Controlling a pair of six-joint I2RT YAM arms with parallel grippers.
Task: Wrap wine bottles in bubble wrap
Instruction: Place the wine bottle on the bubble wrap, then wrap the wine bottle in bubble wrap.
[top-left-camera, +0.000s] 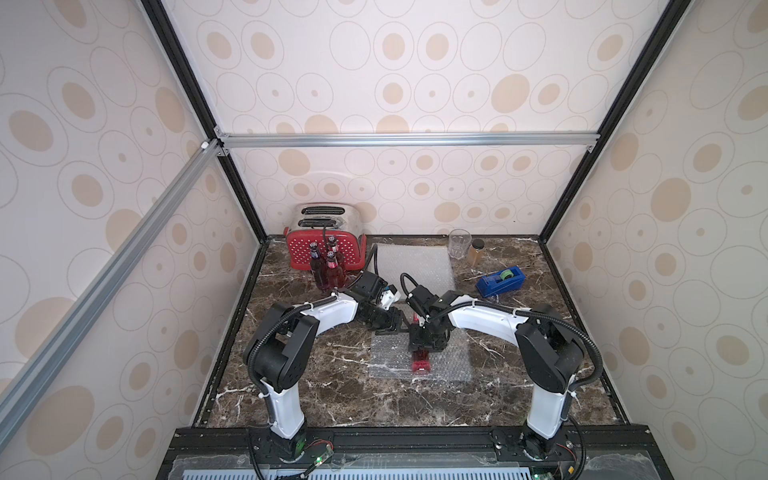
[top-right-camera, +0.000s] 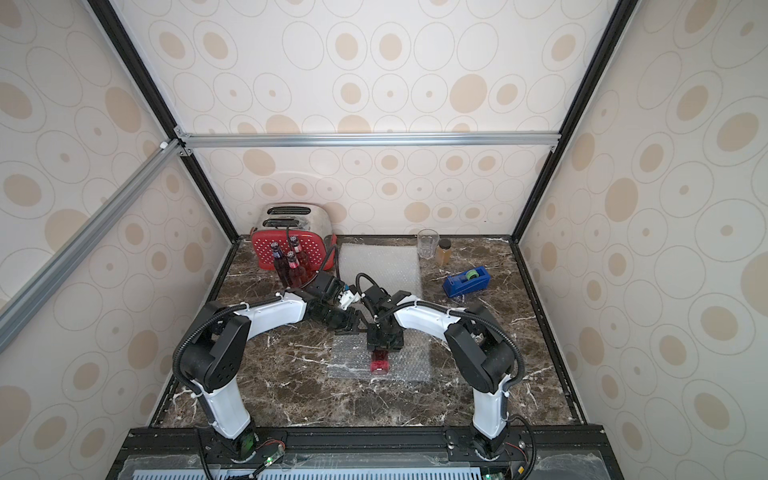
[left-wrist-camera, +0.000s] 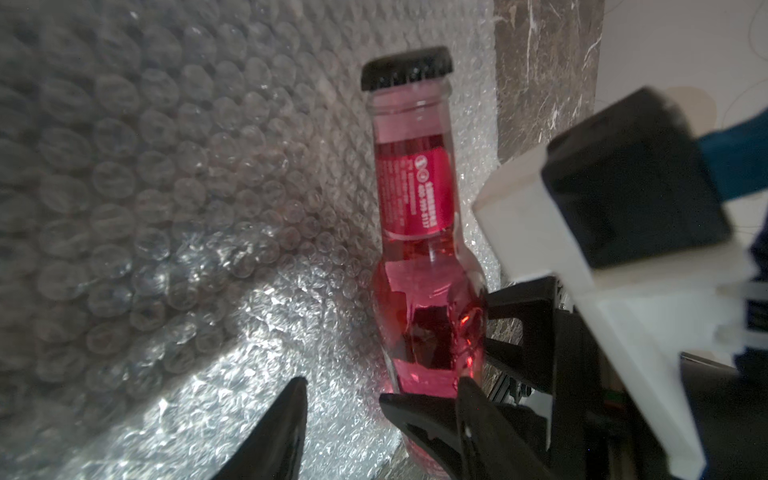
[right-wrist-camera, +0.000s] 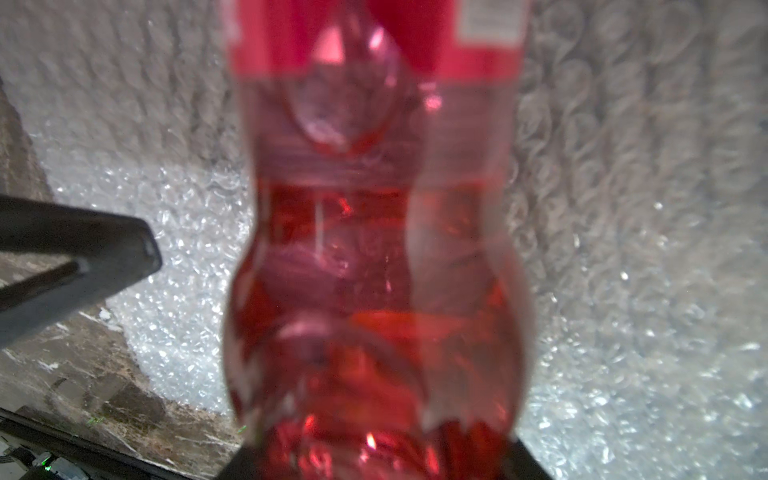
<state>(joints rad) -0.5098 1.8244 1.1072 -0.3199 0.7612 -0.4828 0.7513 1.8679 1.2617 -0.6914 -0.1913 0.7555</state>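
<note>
Red bottle (left-wrist-camera: 415, 199) sits in my right gripper (top-left-camera: 423, 347), jaws clamped across the body, over the near wrap (top-left-camera: 449, 368) at centre front of the table (top-left-camera: 332, 395). Cap points to the back wall, base to me. Can't tell if the glass rests on the sheet or hangs just above it. Left gripper (left-wrist-camera: 340, 399) is spread, nothing pinched, low over the wrap just beside the bottle. Step, as I judge it: lay the bottle down, then fold wrap over. To do it well, seat the bottle flat and square to the sheet edge before right lets go, since round glass will roll. Left should pinch film only, at the edge, clear of the glass and of right's jaws; the two tools are crowded. Raise the flap enough to clear the body, then roll. Three more bottles (top-left-camera: 328, 270) stand by the toaster (top-left-camera: 320, 216), second sheet (top-left-camera: 415, 257) behind, tape dispenser (top-left-camera: 500, 282) to the right. Writing: red neck label, white print running along the bottle, a digit string starting 400, rest too blurred, no brand legible. Neck label in the right wrist view is out of focus.
</note>
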